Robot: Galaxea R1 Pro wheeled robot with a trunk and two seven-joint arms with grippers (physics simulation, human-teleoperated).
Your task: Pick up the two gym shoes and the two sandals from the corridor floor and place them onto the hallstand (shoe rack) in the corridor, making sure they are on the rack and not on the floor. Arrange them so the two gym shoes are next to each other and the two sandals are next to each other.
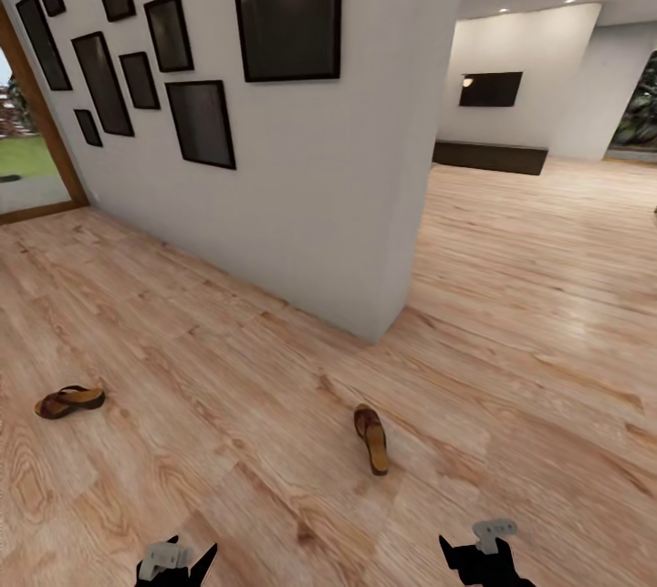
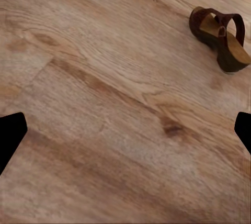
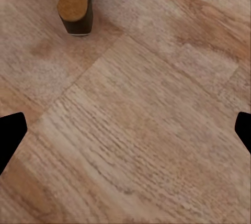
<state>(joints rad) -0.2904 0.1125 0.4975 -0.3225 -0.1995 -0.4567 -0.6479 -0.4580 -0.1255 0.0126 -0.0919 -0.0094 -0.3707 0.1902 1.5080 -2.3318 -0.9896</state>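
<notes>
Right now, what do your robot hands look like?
In the head view, my left gripper and right gripper are black with pointed, wedge-shaped fingers, and each carries a small light-grey block on top. In each wrist view the fingertips show as flat black wedges at the picture's edges. I can't see any cables or markings on them.

No readable text, label, brand, number or sign anywhere.
</notes>
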